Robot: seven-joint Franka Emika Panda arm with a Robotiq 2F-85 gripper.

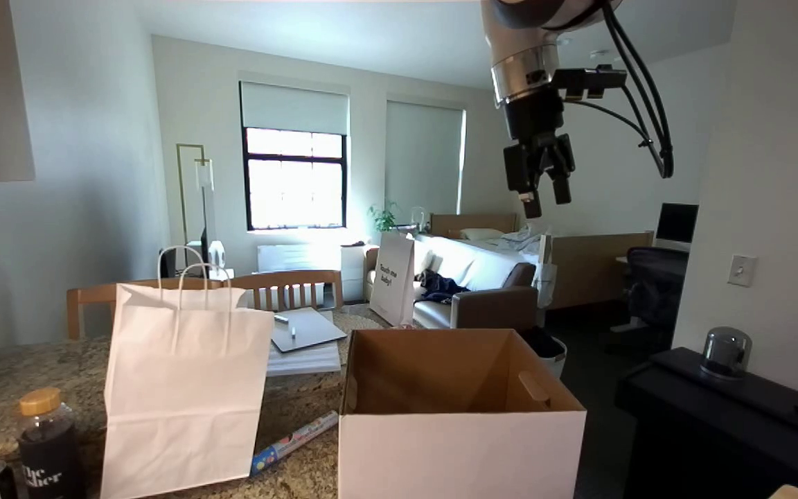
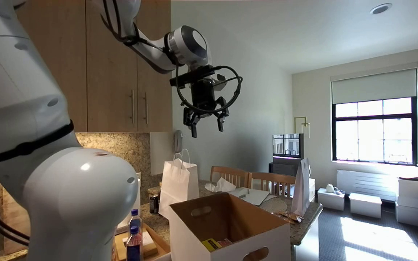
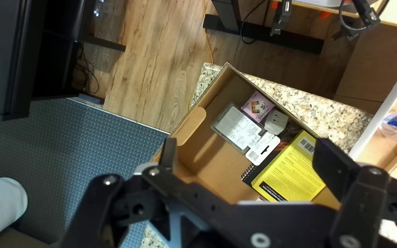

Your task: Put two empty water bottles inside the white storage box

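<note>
My jaws stand wide apart with nothing between them, above the white storage box (image 1: 461, 443), where I make out a yellow pack (image 3: 289, 168) but no bottle, though my own body hides part of its inside. In an exterior view the near water bottle (image 2: 134, 248) and the far water bottle (image 2: 135, 220) stand upright at nine o'clock from that box, beside or inside a shallow carton (image 3: 384, 108), so I judge both transfers are left to do.
</note>
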